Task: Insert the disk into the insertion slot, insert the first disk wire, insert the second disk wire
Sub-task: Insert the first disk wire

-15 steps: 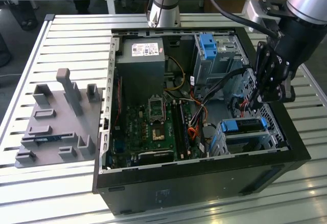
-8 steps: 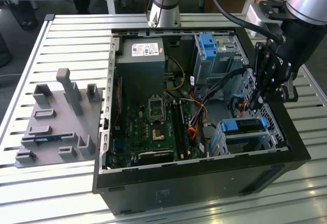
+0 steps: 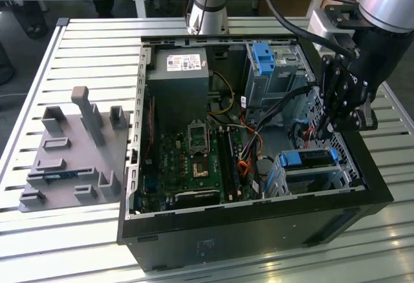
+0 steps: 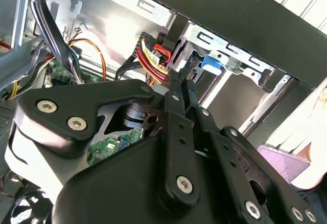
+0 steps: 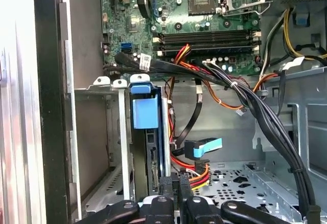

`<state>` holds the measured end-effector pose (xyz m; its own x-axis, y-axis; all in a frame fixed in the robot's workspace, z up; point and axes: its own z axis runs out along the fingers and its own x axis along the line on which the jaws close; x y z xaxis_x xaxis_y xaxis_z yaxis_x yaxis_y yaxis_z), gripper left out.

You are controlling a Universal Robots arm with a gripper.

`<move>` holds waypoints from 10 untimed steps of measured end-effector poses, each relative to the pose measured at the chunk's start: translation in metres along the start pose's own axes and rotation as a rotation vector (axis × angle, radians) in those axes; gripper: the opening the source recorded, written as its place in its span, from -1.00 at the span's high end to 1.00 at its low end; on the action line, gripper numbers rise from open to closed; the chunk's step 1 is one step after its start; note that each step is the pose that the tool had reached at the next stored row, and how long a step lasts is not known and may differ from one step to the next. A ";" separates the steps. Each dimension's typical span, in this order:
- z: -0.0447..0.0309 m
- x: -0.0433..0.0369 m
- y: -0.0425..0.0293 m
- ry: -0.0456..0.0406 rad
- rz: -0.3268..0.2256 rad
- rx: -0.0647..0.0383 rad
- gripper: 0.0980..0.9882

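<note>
The hand (image 3: 319, 130) reaches down into the open computer case (image 3: 259, 234) on the slatted tabletop (image 3: 84, 44). It is just beside the disk (image 3: 309, 158), which sits in the insertion slot (image 3: 283, 178) with its blue caddy showing. In the first wrist view the fingers (image 5: 168, 189) are pressed close together at the black plug (image 5: 187, 170) of the red-and-yellow wires (image 5: 199, 175). They appear to pinch it, though the contact is partly hidden. A blue-plugged cable (image 5: 204, 147) hangs near.
</note>
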<state>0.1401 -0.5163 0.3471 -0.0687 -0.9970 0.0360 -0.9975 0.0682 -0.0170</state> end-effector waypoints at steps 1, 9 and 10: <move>0.0001 0.0003 0.0018 -0.0012 -0.001 0.013 0.85; 0.0021 0.0042 0.0053 -0.0030 -0.040 0.024 0.85; 0.0023 0.0054 0.0058 -0.0031 -0.043 0.025 0.85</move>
<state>0.1340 -0.5214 0.3448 -0.0255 -0.9991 0.0341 -0.9989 0.0241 -0.0403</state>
